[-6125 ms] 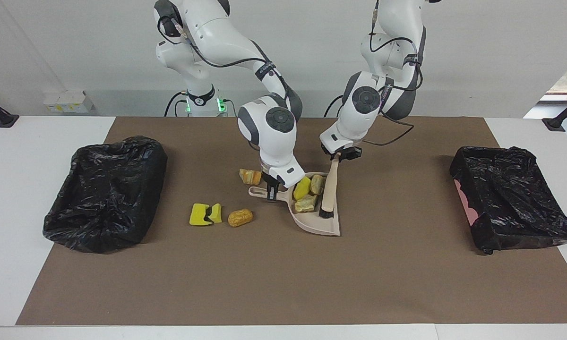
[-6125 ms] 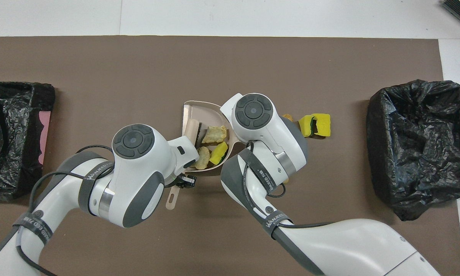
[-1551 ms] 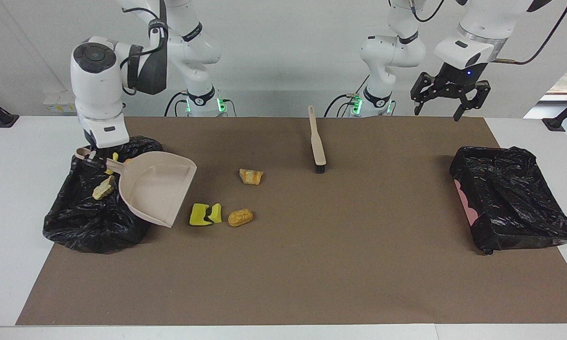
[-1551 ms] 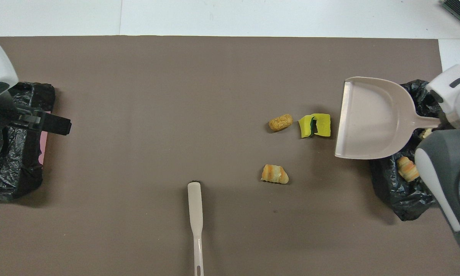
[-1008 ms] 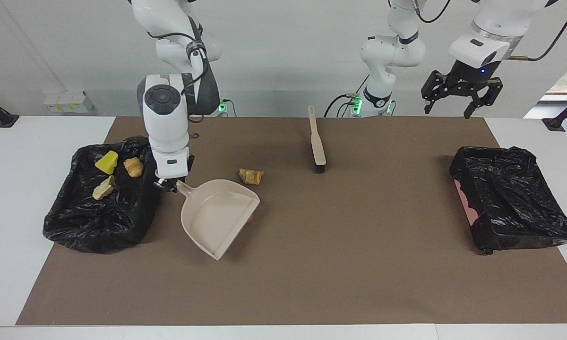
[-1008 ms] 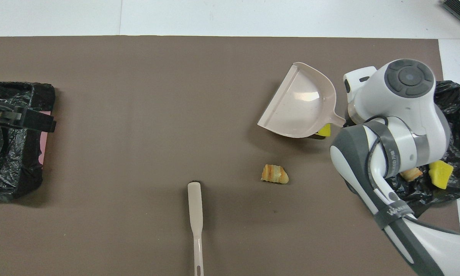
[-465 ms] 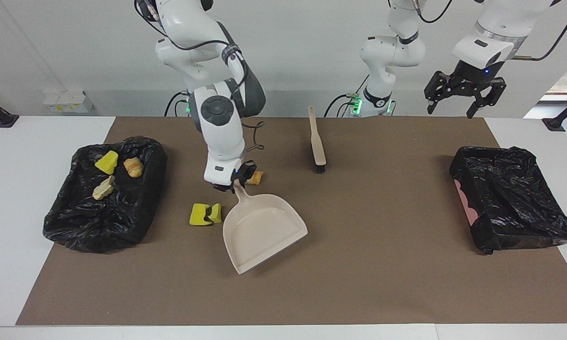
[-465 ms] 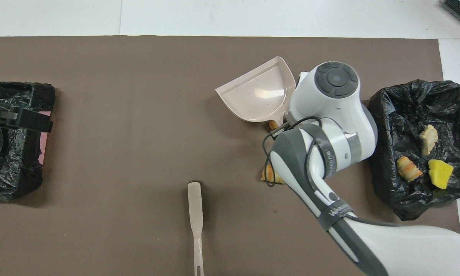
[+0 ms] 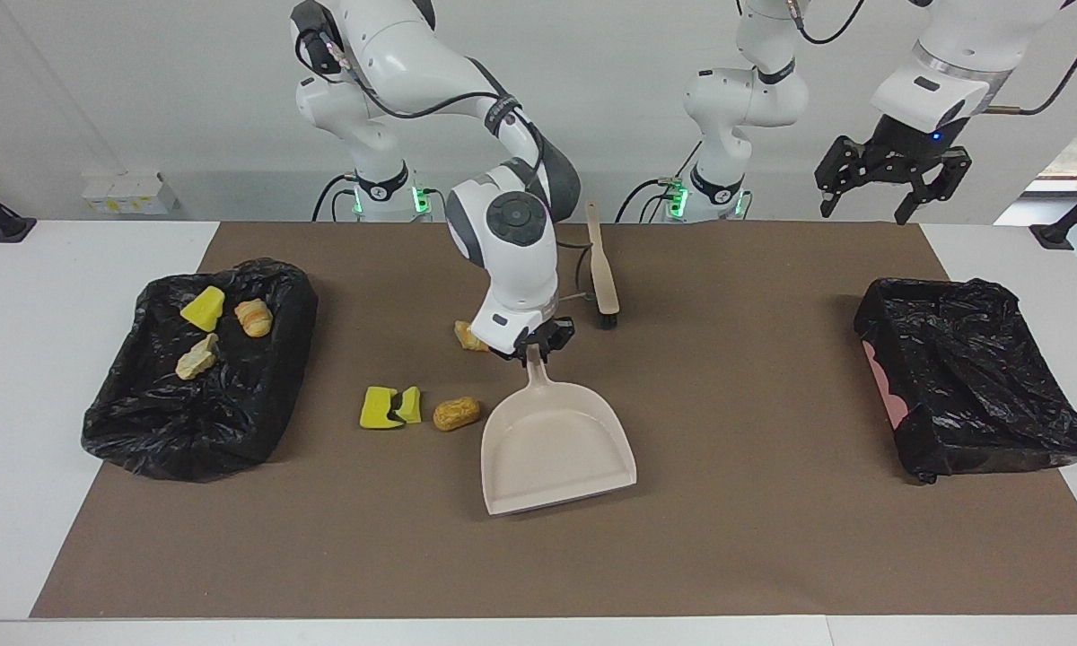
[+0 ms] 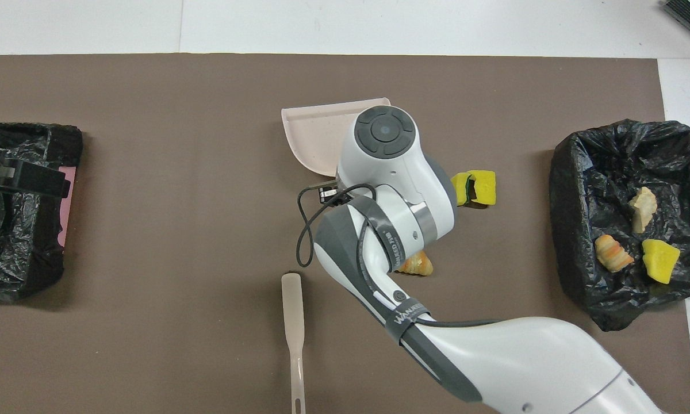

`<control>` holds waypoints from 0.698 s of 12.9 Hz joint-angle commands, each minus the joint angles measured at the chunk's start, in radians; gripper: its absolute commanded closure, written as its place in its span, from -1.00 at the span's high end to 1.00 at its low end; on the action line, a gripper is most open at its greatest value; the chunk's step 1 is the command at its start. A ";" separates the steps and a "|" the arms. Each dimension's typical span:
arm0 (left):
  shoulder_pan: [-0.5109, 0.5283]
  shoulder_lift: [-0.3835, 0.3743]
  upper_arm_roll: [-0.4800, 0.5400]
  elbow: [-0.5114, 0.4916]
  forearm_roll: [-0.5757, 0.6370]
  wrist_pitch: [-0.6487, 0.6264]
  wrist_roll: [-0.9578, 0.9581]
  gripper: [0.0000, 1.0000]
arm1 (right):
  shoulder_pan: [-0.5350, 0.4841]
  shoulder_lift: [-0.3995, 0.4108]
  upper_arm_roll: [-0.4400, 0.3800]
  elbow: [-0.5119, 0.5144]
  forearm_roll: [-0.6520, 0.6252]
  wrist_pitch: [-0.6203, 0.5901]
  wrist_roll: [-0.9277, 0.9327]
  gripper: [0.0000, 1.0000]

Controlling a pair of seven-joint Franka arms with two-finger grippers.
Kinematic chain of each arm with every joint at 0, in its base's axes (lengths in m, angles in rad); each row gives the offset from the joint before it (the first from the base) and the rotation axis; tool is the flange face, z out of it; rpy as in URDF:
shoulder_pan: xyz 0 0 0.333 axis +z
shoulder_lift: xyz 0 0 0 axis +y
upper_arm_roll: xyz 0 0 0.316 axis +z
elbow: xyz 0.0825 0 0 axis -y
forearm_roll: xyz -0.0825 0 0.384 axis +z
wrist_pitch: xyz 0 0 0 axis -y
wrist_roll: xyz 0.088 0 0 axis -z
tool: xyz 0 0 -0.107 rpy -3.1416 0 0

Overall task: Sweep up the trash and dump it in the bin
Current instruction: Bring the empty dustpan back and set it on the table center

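Dustpan [image 9: 556, 449] is gripped by its handle in the right gripper [image 9: 533, 345], fingers closed on it, pan over the mat's [image 9: 727, 538] middle w/ mouth pointing away from the robots; whether it touches the mat can't be told. Trash: three pcs [image 9: 211, 327] lie in the bin [image 9: 144, 431] at the right arm's end; yellow pcs [image 9: 389, 406] & a brown lump [image 9: 456, 413] lie on the mat beside the pan, an orange bit [image 9: 467, 336] nearer the robots. Brush [image 9: 602, 269] lies near the bases. Left gripper [image 9: 893, 175] waits, fingers spread, held high over the other bin [image 9: 969, 386].

Three trash lumps [image 9: 215, 327] in bin [image 9: 144, 422]; dustpan [image 9: 556, 449] mid-mat [image 9: 727, 538].
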 commanded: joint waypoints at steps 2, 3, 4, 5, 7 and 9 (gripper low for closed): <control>0.005 -0.009 -0.007 -0.006 0.012 -0.008 0.003 1.00 | 0.049 0.149 -0.003 0.182 0.021 0.021 0.122 -1.00; 0.006 -0.014 -0.007 -0.010 0.012 -0.008 -0.003 1.00 | 0.061 0.163 -0.005 0.184 0.015 0.032 0.145 -1.00; 0.005 -0.016 -0.007 -0.013 0.012 -0.008 -0.005 1.00 | 0.055 0.163 -0.003 0.172 0.015 0.033 0.145 -1.00; 0.005 -0.017 -0.007 -0.018 0.012 -0.006 -0.005 1.00 | 0.053 0.160 -0.003 0.169 0.017 0.030 0.145 -1.00; 0.006 -0.020 -0.007 -0.029 0.004 0.029 -0.005 1.00 | 0.056 0.143 -0.003 0.161 0.021 0.024 0.136 1.00; 0.008 -0.022 -0.007 -0.038 0.003 0.054 0.003 1.00 | 0.038 0.039 -0.003 0.075 0.029 -0.022 0.102 1.00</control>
